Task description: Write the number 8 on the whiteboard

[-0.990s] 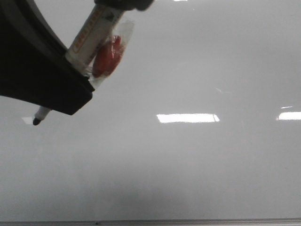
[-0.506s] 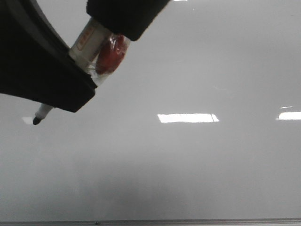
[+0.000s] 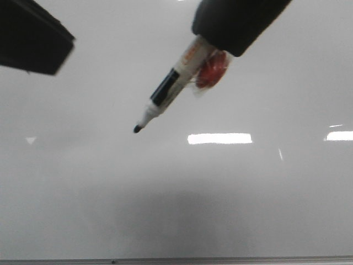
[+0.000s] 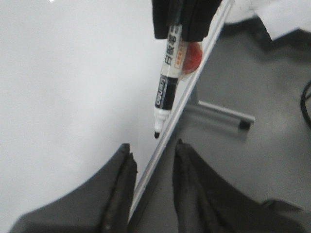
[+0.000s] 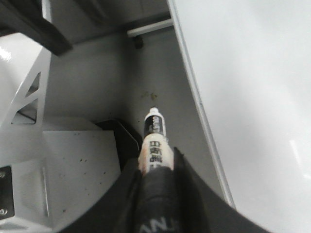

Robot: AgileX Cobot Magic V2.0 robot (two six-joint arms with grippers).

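The whiteboard (image 3: 248, 193) fills the front view, glossy pale grey, with a thin metal frame edge (image 3: 176, 260) along the bottom. No number 8 or any drawn line shows on it. My right gripper (image 3: 234, 22) is shut on a white and black marker (image 3: 165, 91), uncapped, tip pointing down-left just off the board. A red round piece (image 3: 212, 74) is taped to the marker. My left gripper (image 3: 33, 41) is at the top left, apart from the marker. In the left wrist view its fingers (image 4: 121, 165) are open and empty. The right wrist view shows the marker (image 5: 155, 131) between shut fingers.
Bright rectangular light reflections (image 3: 219, 138) lie on the board. Beyond the board's edge (image 4: 180, 107) is grey floor with a stand bar and black foot (image 4: 228, 114). A white metal base and bracket (image 5: 73, 165) sit beside the right arm.
The marker has passed from my left gripper to my right one. The right gripper carried it to the right; the left gripper let go and drew back up-left.
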